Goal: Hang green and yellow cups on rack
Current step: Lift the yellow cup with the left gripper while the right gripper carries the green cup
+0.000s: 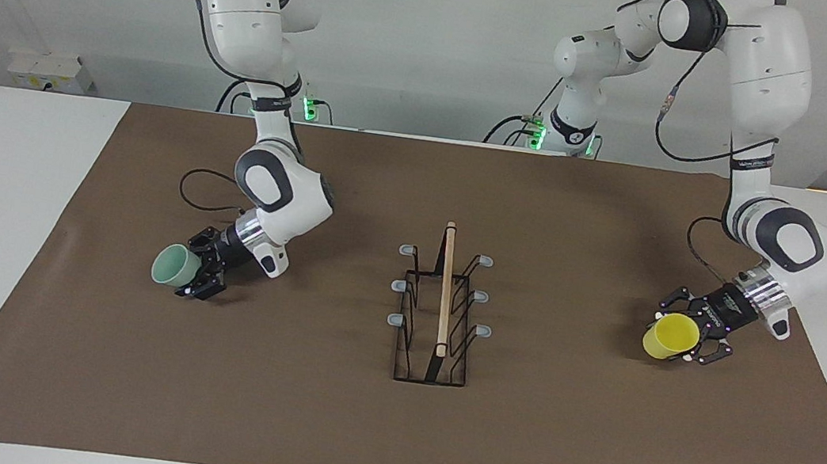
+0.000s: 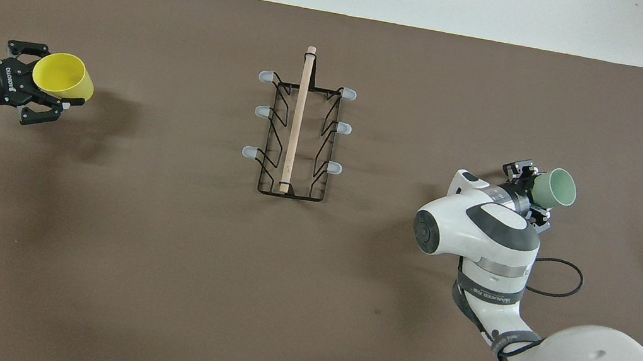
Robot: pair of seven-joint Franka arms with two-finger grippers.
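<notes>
A dull brown mat [image 1: 326, 412] covered most of the white table [image 1: 1, 210], leaving plain white strips along the table's edges. At the mat's middle stood the rack [image 1: 437, 323], its wire frame black, the rod along its top a light wood tone, its six prong tips pale grey. Toward the right arm's end of the mat, the green cup [image 1: 173, 266] was a pale mint, held in the black right gripper [image 1: 204, 275]. Toward the left arm's end, the yellow cup [image 1: 671, 335] was a bright, even yellow, held in the black left gripper [image 1: 703, 338]. Both arms were white with dark grey joint patches.
</notes>
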